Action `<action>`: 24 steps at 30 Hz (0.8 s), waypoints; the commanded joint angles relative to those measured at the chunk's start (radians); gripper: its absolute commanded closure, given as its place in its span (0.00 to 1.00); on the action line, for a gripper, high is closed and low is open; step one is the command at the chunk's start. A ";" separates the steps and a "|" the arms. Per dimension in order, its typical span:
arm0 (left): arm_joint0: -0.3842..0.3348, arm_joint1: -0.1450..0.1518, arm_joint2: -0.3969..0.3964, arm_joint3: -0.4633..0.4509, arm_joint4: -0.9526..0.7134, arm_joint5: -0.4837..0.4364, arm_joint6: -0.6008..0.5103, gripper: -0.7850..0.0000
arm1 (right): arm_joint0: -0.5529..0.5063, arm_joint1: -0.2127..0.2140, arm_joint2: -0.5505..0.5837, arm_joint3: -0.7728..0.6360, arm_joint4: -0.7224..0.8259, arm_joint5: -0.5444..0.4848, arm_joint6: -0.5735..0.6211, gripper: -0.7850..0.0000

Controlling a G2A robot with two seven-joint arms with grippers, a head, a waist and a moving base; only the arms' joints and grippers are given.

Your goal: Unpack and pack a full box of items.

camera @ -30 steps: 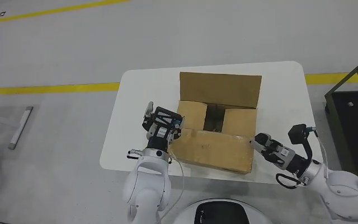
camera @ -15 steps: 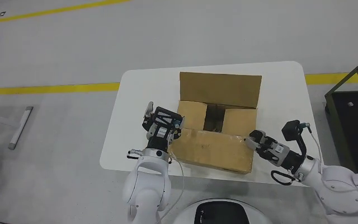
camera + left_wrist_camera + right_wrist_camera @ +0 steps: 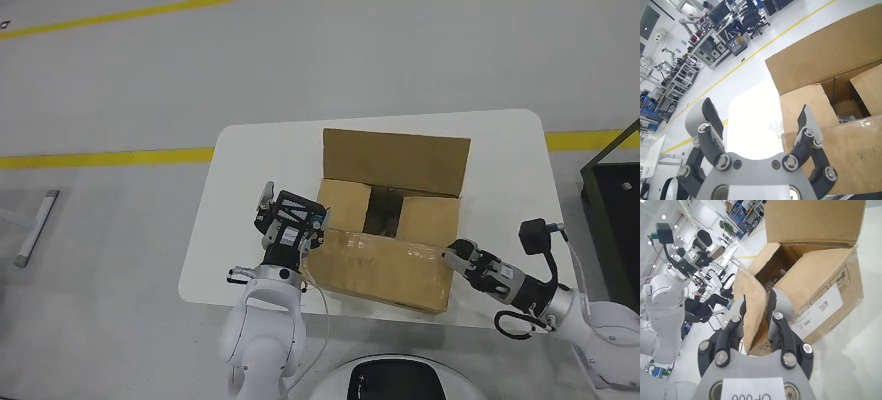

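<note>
Unpacking is barely begun: the box (image 3: 395,160) is half-opened with items inside, the right hand (image 3: 757,303) straddling the near flap (image 3: 385,268) and the left hand (image 3: 757,117) spread open beside it.

Brown cardboard box (image 3: 385,262), upright, partly open

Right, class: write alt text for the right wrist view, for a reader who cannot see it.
The right gripper straddles a corner of the near flap of an open cardboard box that stands on a white table. Down inside the box, a bottle shows.
</note>
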 commanded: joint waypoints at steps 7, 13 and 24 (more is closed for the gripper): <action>0.000 0.000 0.000 0.000 0.000 0.000 0.000 0.00 | 0.003 0.010 -0.017 -0.007 -0.019 0.004 0.041 0.70; 0.000 0.000 0.000 0.000 0.000 0.000 0.000 0.00 | 0.008 0.016 -0.035 -0.014 -0.033 -0.001 0.054 1.00; 0.000 0.000 0.000 0.000 0.000 0.000 0.000 0.00 | 0.064 0.031 0.017 -0.050 -0.175 -0.026 0.000 1.00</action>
